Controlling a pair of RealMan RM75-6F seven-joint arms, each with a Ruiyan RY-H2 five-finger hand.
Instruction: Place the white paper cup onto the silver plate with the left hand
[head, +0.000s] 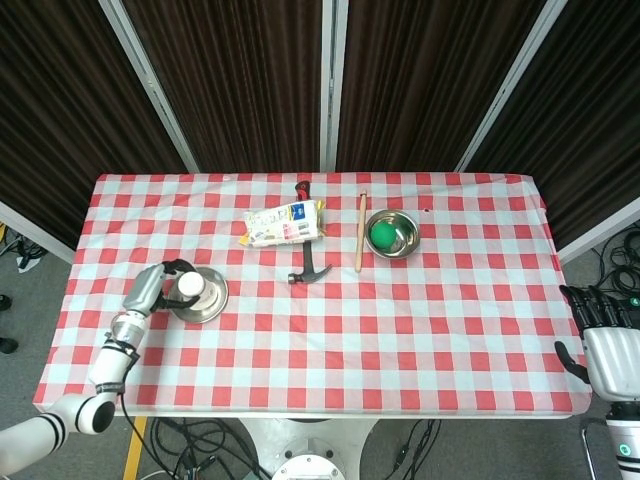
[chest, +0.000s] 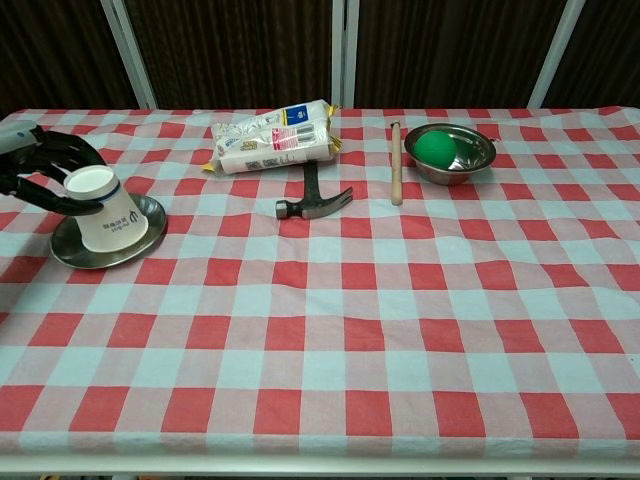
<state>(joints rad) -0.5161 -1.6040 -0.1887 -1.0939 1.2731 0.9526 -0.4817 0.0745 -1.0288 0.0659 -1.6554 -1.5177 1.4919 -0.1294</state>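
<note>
The white paper cup (head: 190, 286) (chest: 108, 215) stands upside down and slightly tilted on the silver plate (head: 211, 304) (chest: 72, 251) near the table's left edge. My left hand (head: 150, 288) (chest: 42, 166) reaches in from the left, and its dark fingers wrap around the cup's upper end. My right hand (head: 603, 332) shows only in the head view, off the table's right edge. Its fingers are apart and hold nothing.
A hammer (head: 308, 262) (chest: 315, 200) lies mid-table below a snack bag (head: 283, 223) (chest: 272, 137). A wooden stick (head: 360, 232) (chest: 396, 160) lies beside a steel bowl (head: 405, 240) (chest: 481, 148) holding a green ball (chest: 435, 148).
</note>
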